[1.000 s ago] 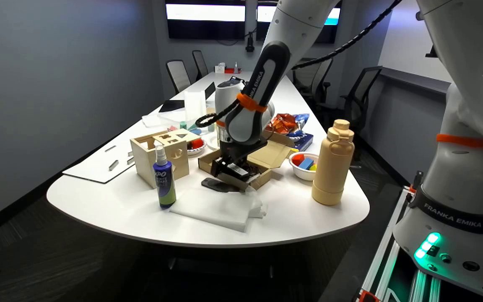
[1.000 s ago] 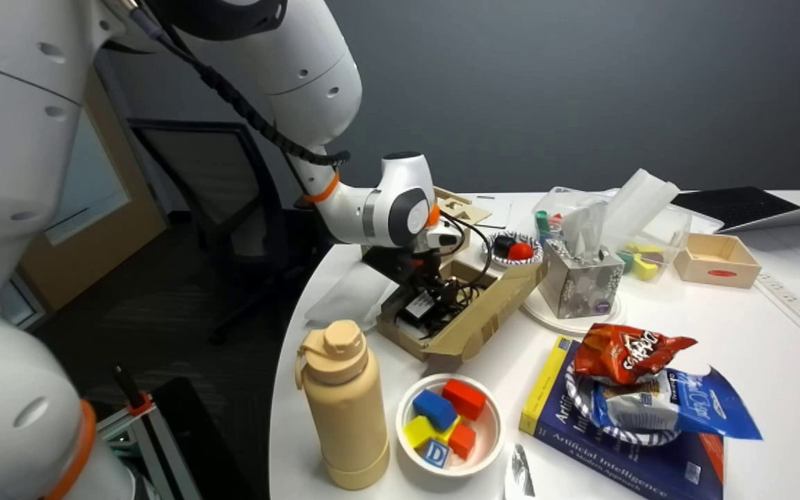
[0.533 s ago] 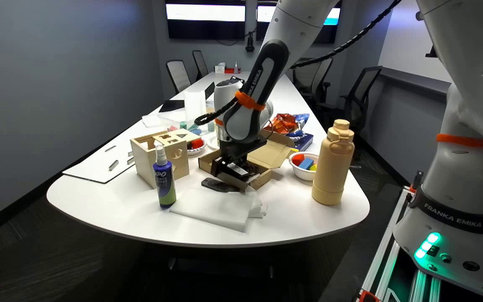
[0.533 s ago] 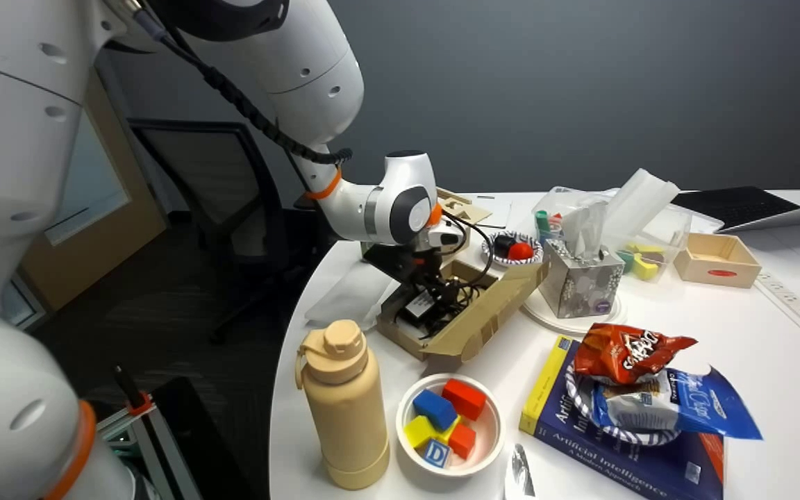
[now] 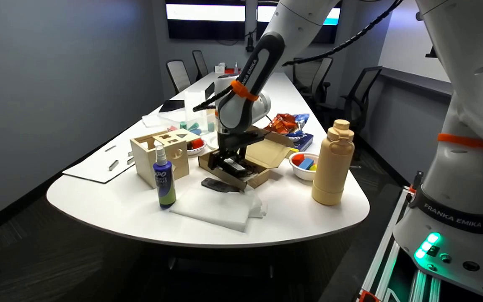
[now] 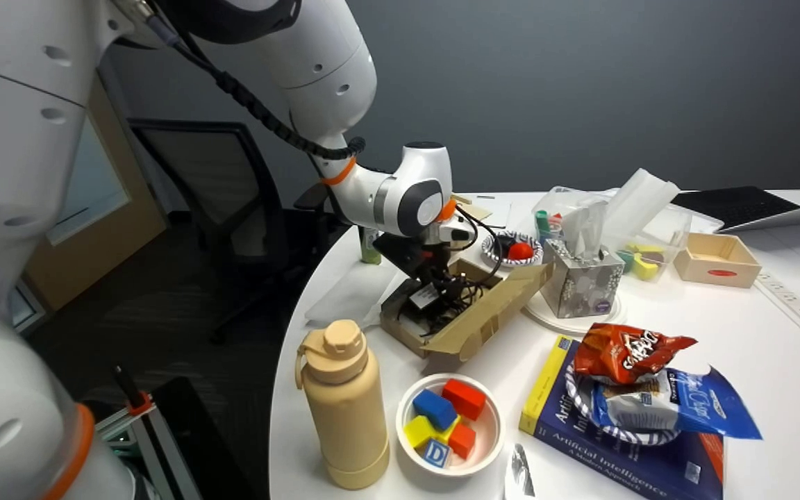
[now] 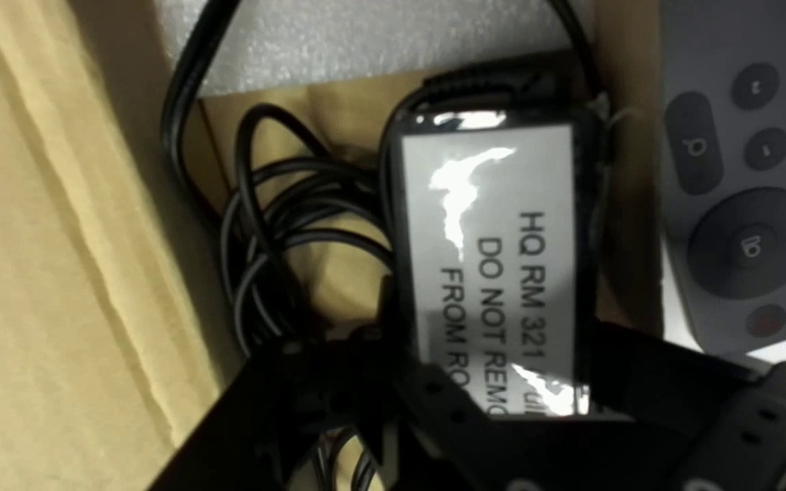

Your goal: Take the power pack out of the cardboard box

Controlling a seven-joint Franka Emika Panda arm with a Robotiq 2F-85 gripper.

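Observation:
The cardboard box (image 5: pixel 258 180) lies open on the table with its lid flap folded out. It also shows in an exterior view (image 6: pixel 490 318) and in the wrist view (image 7: pixel 45 239). The power pack (image 7: pixel 488 204) is a black block with a white printed label and coiled black cords beside it. Its label shows in both exterior views (image 5: pixel 235 164) (image 6: pixel 424 297). My gripper (image 7: pixel 495 327) has a finger against each long side of the pack and is shut on it. The pack sits tilted at the box's opening, with cords in the box below. The fingertips are partly dark.
A grey remote (image 5: pixel 219 185) lies against the box, beside white foam sheet (image 5: pixel 216 207). A spray bottle (image 5: pixel 164 180), wooden shape box (image 5: pixel 178 155), tan jug (image 5: pixel 333 163) and bowl of blocks (image 6: pixel 450 425) stand around. A tissue box (image 6: pixel 580 281) stands behind the flap.
My gripper and arm have risen a little and shifted slightly. The power pack has moved up with the gripper. The box has barely moved.

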